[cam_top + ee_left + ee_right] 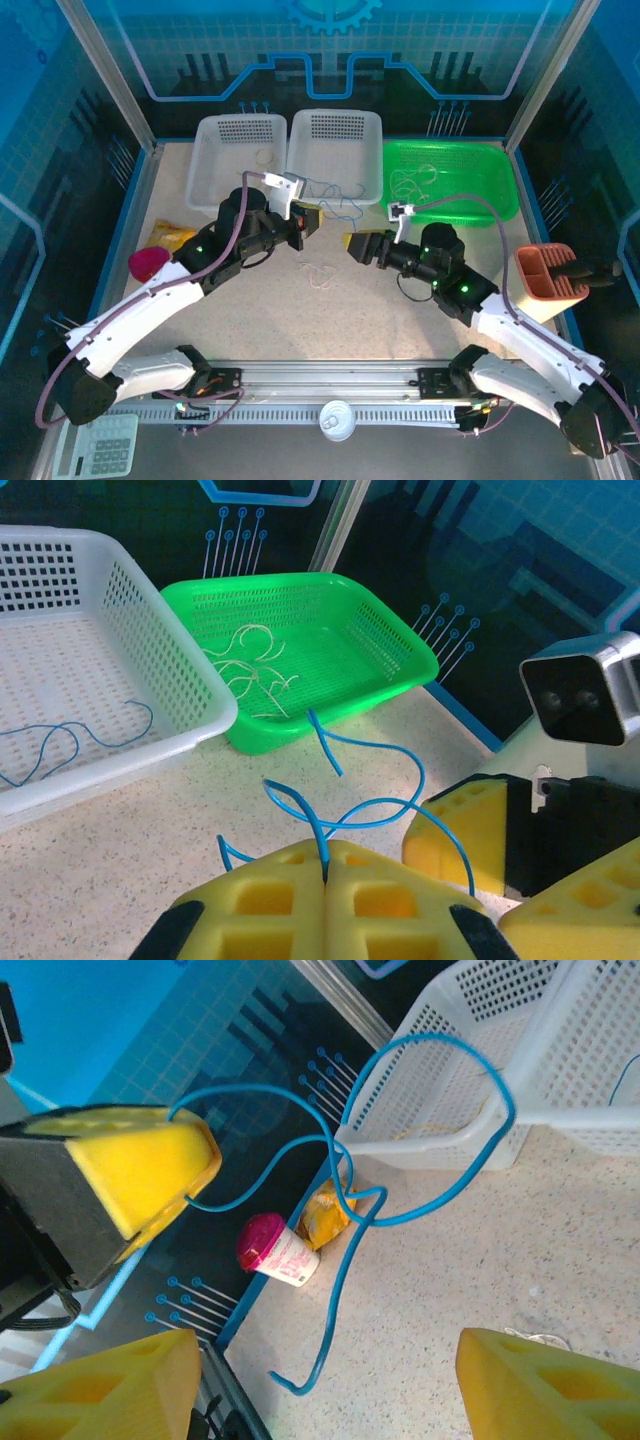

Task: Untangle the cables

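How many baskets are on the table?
3. The left white basket and the middle white basket sit side by side at the back; the green basket is to their right. None looks hidden.

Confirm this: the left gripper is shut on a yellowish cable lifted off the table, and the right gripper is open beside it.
One detail is wrong: the colour. The left gripper is shut on a blue cable, not a yellowish one, as the left wrist view shows. The rest stands: the cable is lifted off the table and the right gripper is open beside it.
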You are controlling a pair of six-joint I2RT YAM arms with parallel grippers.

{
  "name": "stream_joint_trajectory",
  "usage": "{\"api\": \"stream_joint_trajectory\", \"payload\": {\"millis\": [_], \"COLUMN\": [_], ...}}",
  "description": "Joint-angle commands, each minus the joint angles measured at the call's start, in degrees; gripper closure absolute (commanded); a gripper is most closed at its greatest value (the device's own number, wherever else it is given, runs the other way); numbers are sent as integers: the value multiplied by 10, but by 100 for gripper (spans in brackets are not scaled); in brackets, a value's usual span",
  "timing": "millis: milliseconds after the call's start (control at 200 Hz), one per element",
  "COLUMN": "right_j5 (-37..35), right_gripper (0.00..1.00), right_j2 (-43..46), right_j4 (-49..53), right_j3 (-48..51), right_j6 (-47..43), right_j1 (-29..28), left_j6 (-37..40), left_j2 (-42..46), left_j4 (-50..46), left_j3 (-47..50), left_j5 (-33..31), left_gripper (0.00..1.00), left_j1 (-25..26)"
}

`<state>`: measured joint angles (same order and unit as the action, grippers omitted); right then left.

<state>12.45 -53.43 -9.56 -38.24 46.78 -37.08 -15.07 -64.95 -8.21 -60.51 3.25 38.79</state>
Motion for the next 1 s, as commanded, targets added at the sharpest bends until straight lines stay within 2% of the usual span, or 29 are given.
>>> {"api": "stream_joint_trajectory", "payload": {"millis": [0,75,195,385,535,735,760,915,995], "right_j5": [-5,-6,-17,-21,-21,-35,-33,-23,-10], "right_gripper": [35,42,60,100,100,100,100,100,100], "right_j2": [-18,-25,-22,-10,11,42,43,37,25], "right_j4": [-39,-42,-29,8,64,139,143,178,194], "right_j3": [-17,-18,-22,-34,-56,-89,-92,-136,-165], "right_j6": [6,6,-7,-26,-57,-107,-110,-139,-156], "right_j1": [-16,-18,-18,-10,0,6,7,10,12], "left_j6": [-8,-7,-7,-10,-15,-39,-41,-44,-43], "left_j2": [14,16,17,19,19,23,25,35,42], "left_j4": [19,19,19,28,30,29,31,38,36], "left_j3": [10,10,13,21,27,48,52,67,72], "left_j5": [-3,-3,-2,-4,-18,-84,-86,-90,-90], "left_gripper": [100,100,100,100,100,100,96,46,33], "left_j1": [-4,-4,-4,-4,-5,-11,-12,-21,-28]}}
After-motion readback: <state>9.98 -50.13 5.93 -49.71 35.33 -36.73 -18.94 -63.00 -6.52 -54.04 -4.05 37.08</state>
